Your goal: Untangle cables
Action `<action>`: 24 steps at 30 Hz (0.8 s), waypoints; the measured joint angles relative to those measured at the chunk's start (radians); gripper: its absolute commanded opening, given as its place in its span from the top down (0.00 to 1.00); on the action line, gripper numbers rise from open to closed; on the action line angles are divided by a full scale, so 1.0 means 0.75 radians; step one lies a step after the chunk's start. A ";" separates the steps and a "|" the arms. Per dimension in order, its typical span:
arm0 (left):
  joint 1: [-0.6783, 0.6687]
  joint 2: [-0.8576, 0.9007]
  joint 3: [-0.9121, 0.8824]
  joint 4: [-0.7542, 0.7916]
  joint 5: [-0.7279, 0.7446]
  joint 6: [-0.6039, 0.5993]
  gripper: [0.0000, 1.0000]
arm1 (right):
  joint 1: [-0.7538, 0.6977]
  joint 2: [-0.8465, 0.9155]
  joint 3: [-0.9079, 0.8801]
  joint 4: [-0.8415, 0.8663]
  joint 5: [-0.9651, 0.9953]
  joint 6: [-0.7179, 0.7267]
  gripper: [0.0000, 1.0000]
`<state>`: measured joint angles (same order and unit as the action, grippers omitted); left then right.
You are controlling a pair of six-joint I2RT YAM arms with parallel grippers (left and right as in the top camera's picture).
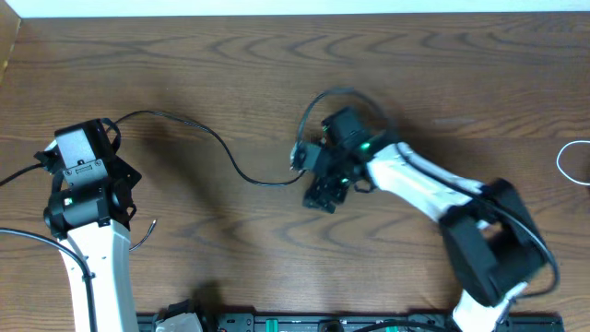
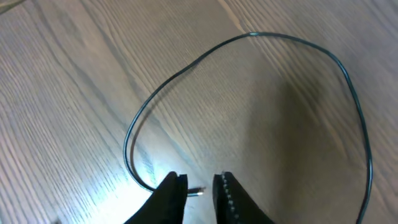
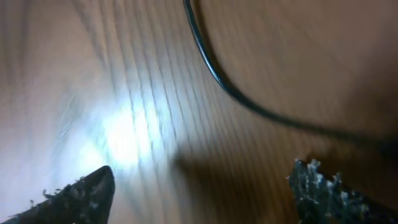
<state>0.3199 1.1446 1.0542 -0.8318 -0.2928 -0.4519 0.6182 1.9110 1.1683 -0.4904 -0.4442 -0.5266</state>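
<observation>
Progress: seems far along, with black cable point(image 1: 212, 143) laid alone from left to centre and white cable point(image 1: 572, 161) well apart at right edge. Left gripper point(image 2: 200, 186) angled down, nearly together well above the table; plug tip point(image 2: 198, 191) not pinched. Right gripper point(image 3: 199, 193) reaching to centre, spread wide, empty.

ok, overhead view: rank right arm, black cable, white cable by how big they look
1. right arm: largest by area.
2. black cable: similar span, far thinner.
3. white cable: smallest, but cut off by the frame edge, full size unknown.
</observation>
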 measured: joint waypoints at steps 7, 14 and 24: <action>0.000 0.000 0.000 0.002 0.043 -0.001 0.75 | 0.106 0.043 -0.002 0.210 0.020 -0.064 0.02; 0.000 0.000 0.000 0.002 0.045 -0.001 0.75 | 0.133 0.043 -0.002 0.283 0.034 -0.089 0.11; 0.000 0.000 0.000 0.003 0.046 -0.001 0.75 | 0.133 0.152 0.005 0.343 0.035 -0.154 0.20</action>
<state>0.3199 1.1446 1.0542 -0.8299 -0.2584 -0.4522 0.7177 2.0251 1.1717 -0.2333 -0.4183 -0.6418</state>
